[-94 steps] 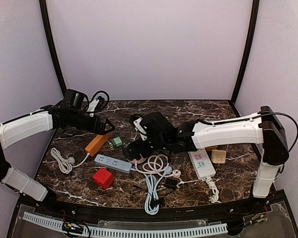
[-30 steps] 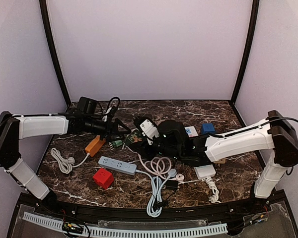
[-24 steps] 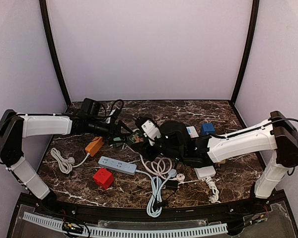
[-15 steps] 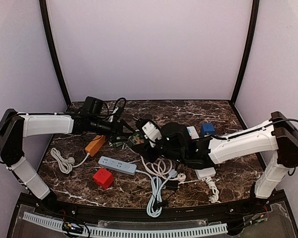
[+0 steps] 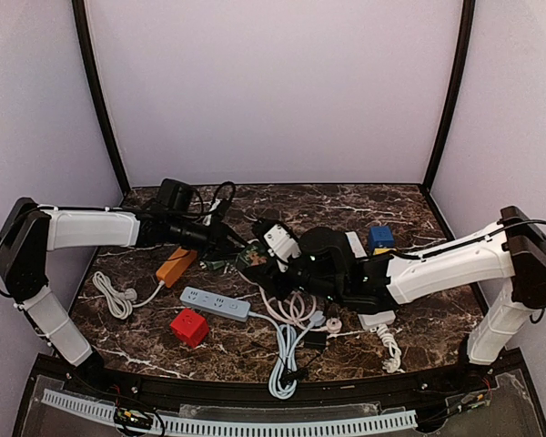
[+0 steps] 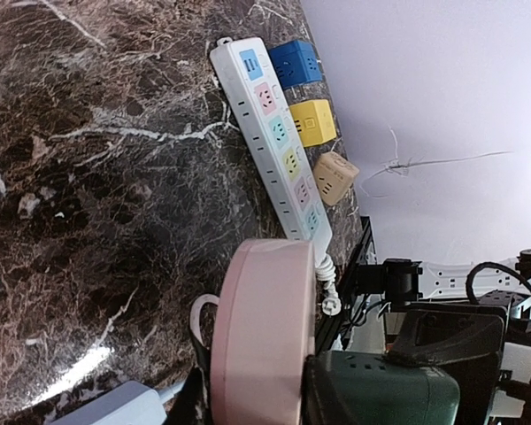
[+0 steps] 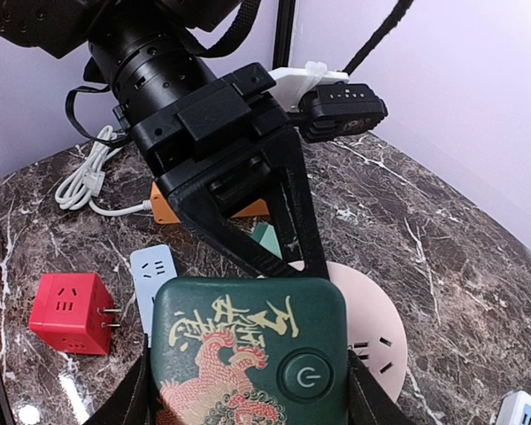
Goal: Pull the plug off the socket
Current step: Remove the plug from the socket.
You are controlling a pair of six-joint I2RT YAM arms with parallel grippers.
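**Two robot arms meet over a plug and socket, not yet parted**

Overhead view, L to R: the left arm reaches across the dark marble table [image 5: 409, 202]. Its left gripper [image 5: 241, 246] sits mid-table, nose to nose w/ the right gripper [image 7: 248, 404].

Between them is the task pair. A dark green rounded plug block [image 7: 248, 345] is seated on a round pink socket disc [image 6: 257, 336], held well above the table centre.

L fingers stand either side of the disc's rim; can't tell if they clamp it. R fingers are closed on the plug block's two sides, gripping it.

Progress, as judged: plug still sits flush on the disc, so no separation yet. Both arms are approx in place and the pull itself is left.

What each view adds:
- **Overhead:** shows the arms' layout and clutter, incl. an orange block [image 5: 176, 265], a pale blue power strip [image 5: 211, 303] and a red cube socket [image 5: 189, 327]. The pair is mostly hidden under the grippers.
- **L wrist cam:** shows the disc edge-on w/ the plug on its right. Beyond lie a long white multicolour strip [image 6: 270, 133] and a blue cube [image 6: 294, 62].
- **R wrist cam:** this one best shows the plug's dragon face and power button, and the L fingers at the rim.
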